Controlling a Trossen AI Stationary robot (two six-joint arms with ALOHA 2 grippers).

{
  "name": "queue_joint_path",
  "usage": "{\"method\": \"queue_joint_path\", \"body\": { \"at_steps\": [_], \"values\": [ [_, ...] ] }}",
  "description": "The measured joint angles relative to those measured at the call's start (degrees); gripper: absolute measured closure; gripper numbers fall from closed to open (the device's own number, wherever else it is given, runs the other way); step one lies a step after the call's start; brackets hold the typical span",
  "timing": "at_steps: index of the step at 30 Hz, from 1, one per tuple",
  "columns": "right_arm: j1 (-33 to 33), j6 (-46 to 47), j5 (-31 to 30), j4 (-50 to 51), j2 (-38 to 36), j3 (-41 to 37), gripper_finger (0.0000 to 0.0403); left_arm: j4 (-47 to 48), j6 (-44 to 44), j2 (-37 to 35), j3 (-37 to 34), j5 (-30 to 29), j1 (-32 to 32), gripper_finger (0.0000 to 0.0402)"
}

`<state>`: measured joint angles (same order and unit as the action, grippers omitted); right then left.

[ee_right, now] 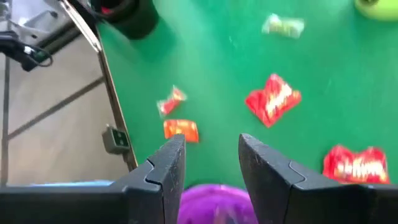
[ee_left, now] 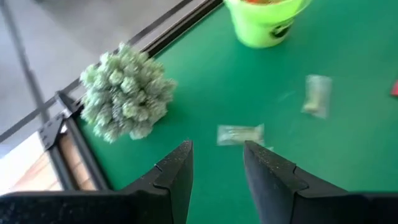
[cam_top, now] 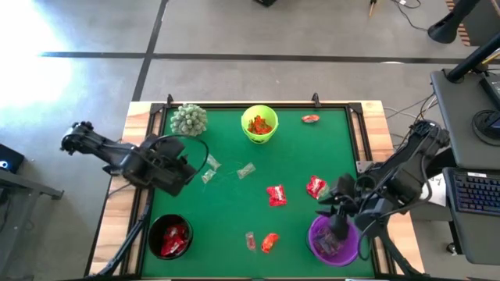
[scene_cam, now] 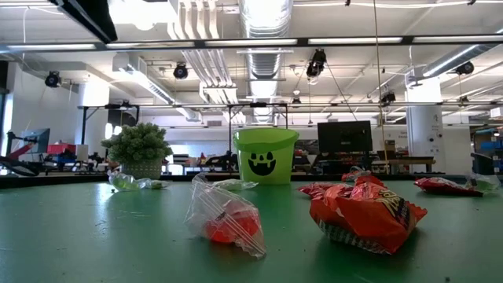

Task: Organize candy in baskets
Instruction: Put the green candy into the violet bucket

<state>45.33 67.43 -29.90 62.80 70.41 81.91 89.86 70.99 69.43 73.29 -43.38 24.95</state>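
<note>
The lime green basket stands at the far middle with orange candy in it. The black basket at the near left holds red candy. The purple basket stands at the near right. Loose candy lies on the green table: pale greenish pieces, red packs and an orange piece. My left gripper is open and empty at the left side, just short of a greenish candy. My right gripper is open and empty above the purple basket's rim.
A spiky pale-green ball plant sits at the far left corner, close to my left gripper. A red candy lies right of the lime basket, another red pack lies by my right gripper. A black frame edges the table.
</note>
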Motion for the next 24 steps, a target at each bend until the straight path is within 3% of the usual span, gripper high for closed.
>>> {"method": "queue_joint_path", "body": {
  "at_steps": [5, 11, 24],
  "values": [
    [0.01, -4.15, -0.81, 0.13, 0.00, 1.63, 0.0261, -3.54, -1.08, -1.50, -5.86, 3.85, -3.83, 0.0276],
    [-0.19, -5.17, -3.10, 2.31, 0.02, 1.85, 0.0261, -16.68, -10.43, -4.65, -14.87, 9.10, -7.68, 0.0277],
    [-1.49, -4.47, -3.25, 3.41, 0.05, 1.83, 0.0261, -41.56, -26.64, -8.08, -31.32, 30.95, -20.15, 0.0277]
  ]
}}
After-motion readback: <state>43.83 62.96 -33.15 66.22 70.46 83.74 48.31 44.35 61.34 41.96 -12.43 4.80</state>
